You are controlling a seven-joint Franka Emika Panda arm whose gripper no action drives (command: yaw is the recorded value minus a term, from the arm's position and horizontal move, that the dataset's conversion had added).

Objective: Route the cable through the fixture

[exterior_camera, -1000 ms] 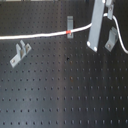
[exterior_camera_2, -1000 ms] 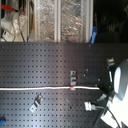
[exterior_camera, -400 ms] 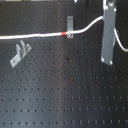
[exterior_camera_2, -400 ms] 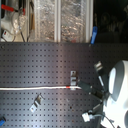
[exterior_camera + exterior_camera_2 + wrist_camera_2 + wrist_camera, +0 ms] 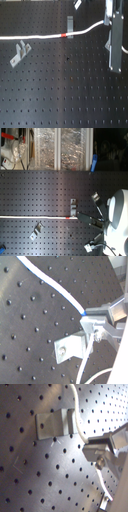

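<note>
The cable [image 5: 35, 37] is a thin white cord running from the first exterior view's left edge across the black pegboard. Its red band [image 5: 63, 35] lies just below a small grey fixture clip [image 5: 70, 24]. From there the cord rises to my gripper [image 5: 108, 24], which is shut on it. In the second exterior view the cable [image 5: 35, 217] lies level, with its red band [image 5: 68, 217] under the clip [image 5: 74, 208] and my gripper [image 5: 86, 218] just past it. Both wrist views show the cord [image 5: 75, 421] [image 5: 55, 286] beside the clip [image 5: 52, 424] [image 5: 70, 348], not inside it.
A second grey clip [image 5: 20, 52] stands at the first exterior view's left and also shows in the second exterior view [image 5: 36, 232]. A third clip [image 5: 77, 4] is at the first exterior view's right, mostly hidden behind my gripper. Shelves with foil-wrapped items [image 5: 60, 148] lie beyond the board.
My gripper has moved toward the first exterior view's right and lower with the cable end in it. The red band has slid slightly left, staying beside the clip.
</note>
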